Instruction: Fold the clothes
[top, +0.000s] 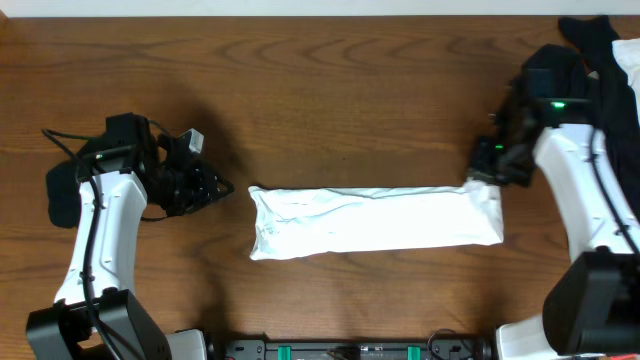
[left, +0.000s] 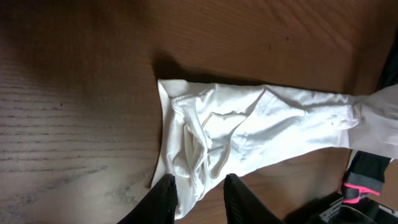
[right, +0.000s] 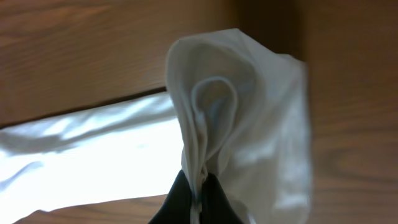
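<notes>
**Overhead view.** A white garment, folded into one long narrow band, lies across the middle of the wooden table. Its long axis runs from one arm toward the other. The left gripper hovers just off the band's left end, with its fingertips pointing at the cloth and a strip of bare wood between them and it. The right gripper sits at the band's right end, on the corner farther from the robot's base. The cloth there is drawn up slightly toward the fingertips. Beyond the right gripper, at the table's corner, rests a pile of dark clothes with a pale cloth beside it, both well apart from the band.

**Left wrist view.** The two dark fingers stand spread and released, grasping nothing. The garment's rumpled end, with seams and a hem showing, lies just ahead of the fingertips. The rest of the band stretches away from them, slanting off to one side. Whether the nearest edge of the cloth touches the fingers cannot be told from this view.

**Right wrist view.** The fingers are clenched together on a pinch of the white cloth. A layered fold rises straight out from the tips and curls over in a loop. The remainder of the band trails off to one side of the fingers and lies flat on the wood.
</notes>
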